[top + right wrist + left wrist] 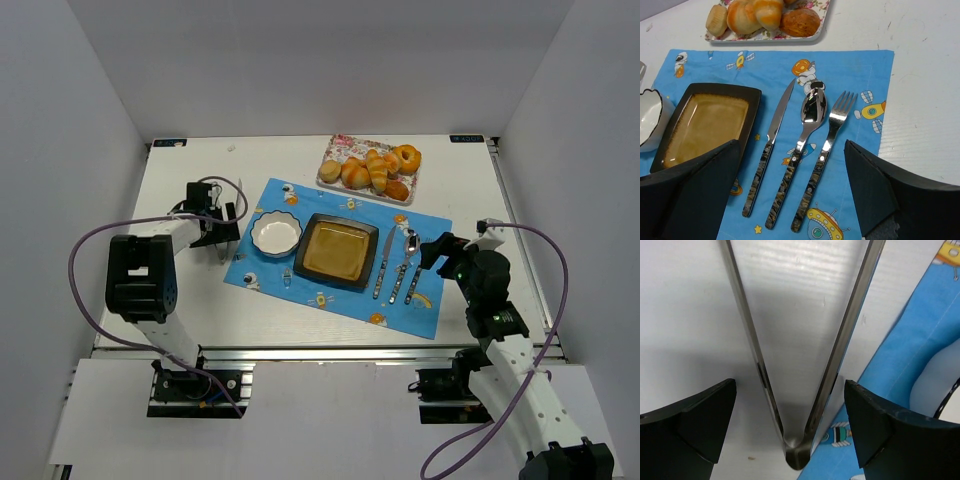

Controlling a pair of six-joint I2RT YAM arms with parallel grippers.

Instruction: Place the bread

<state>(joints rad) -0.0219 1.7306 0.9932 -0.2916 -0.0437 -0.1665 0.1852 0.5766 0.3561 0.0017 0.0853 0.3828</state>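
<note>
Top external: right arm nearer tray point(345, 148), which sits beyond plate point(337, 250), off its far-right corner. Left gripper point(222, 228) left of plate, jaws spread wide astride tongs point(797, 460), not pinching them. Right gripper point(437, 250) right of plate, jaws gaping, empty. Bread point(378, 172) on tray among buns, long axis pointing roughly away from plate. Likely next: clamp tongs, carry them past plate's far edge.

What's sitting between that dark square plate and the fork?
A knife and then a spoon, lying parallel on the blue placemat; the right wrist view shows it best.
</note>
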